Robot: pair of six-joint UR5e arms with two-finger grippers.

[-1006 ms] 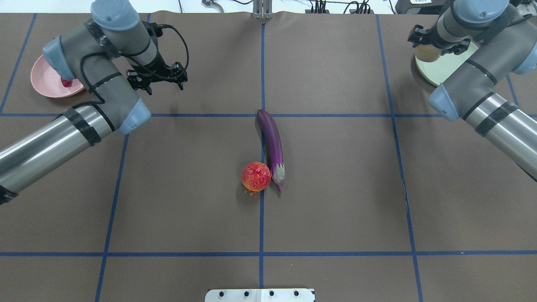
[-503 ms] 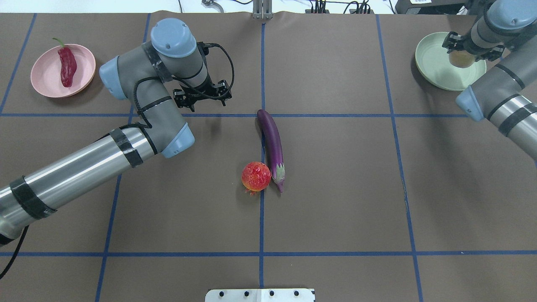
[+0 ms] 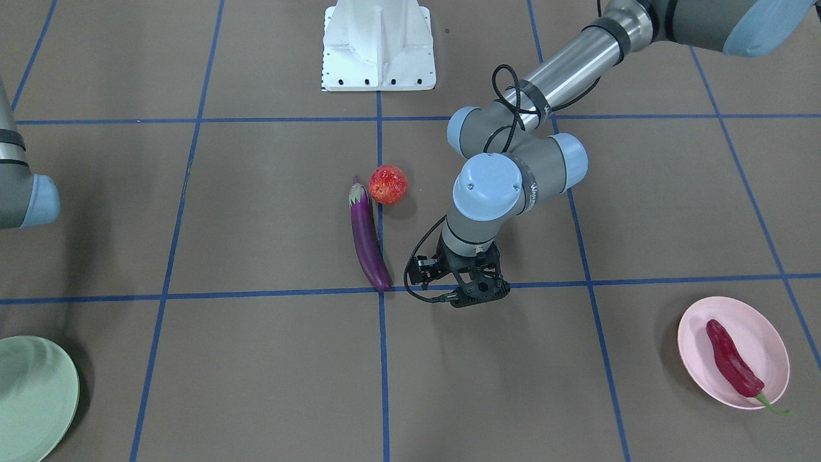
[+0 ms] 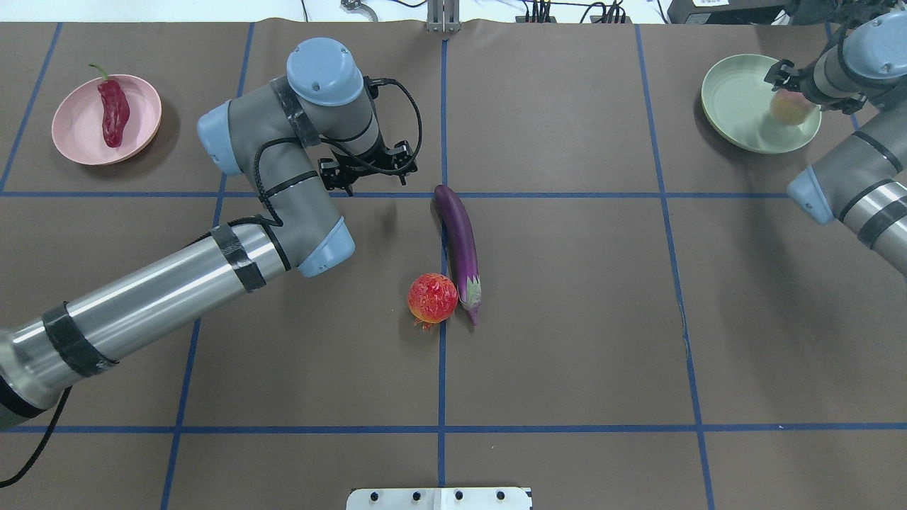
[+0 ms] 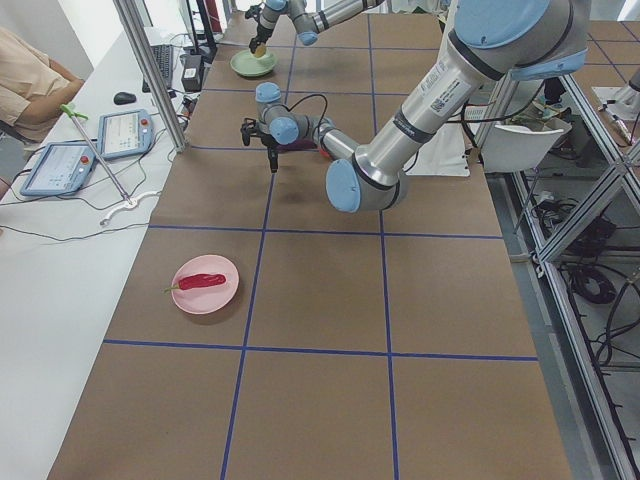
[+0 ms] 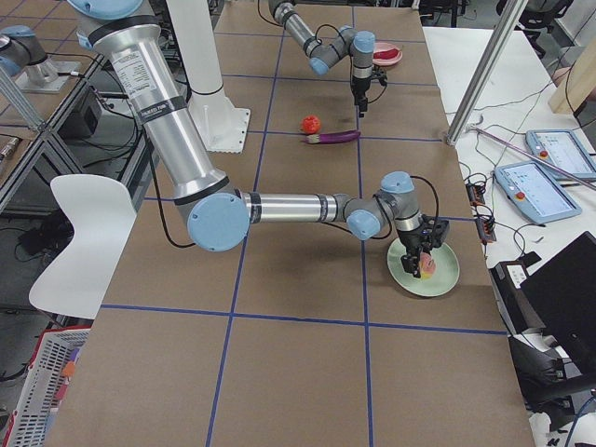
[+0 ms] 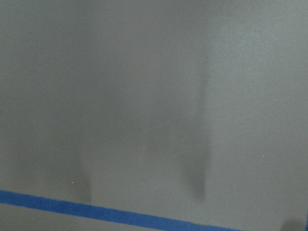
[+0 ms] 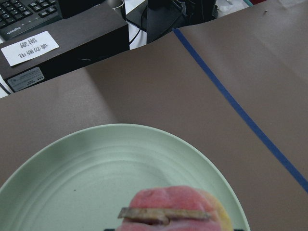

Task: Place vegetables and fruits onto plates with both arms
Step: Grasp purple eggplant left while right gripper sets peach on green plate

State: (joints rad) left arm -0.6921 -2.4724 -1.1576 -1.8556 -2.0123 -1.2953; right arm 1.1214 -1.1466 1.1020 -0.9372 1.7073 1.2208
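The purple eggplant (image 4: 460, 244) (image 3: 367, 247) lies mid-table, with the red pomegranate (image 4: 432, 298) (image 3: 388, 184) touching its stem end. The red chili (image 4: 113, 110) (image 3: 731, 366) lies on the pink plate (image 4: 74, 134). My left gripper (image 4: 365, 173) (image 3: 478, 295) points down at bare table, just left of the eggplant's tip. It is empty, and its finger shadows stand apart. My right gripper (image 4: 799, 95) is opening around the peach half (image 4: 788, 110) (image 8: 173, 207). The peach lies on the right part of the green plate (image 4: 737, 106) (image 8: 120, 168).
The white base block (image 3: 378, 45) sits at the robot's edge of the table. Blue tape lines cross the brown mat. A black box and a keyboard (image 8: 29, 14) stand just beyond the green plate. Tablets (image 5: 100, 140) lie on the operators' side desk.
My left arm has swung right, away from the pink plate and toward the eggplant, leaving the chili in full view. My right gripper has carried the peach across the green plate toward its right side.
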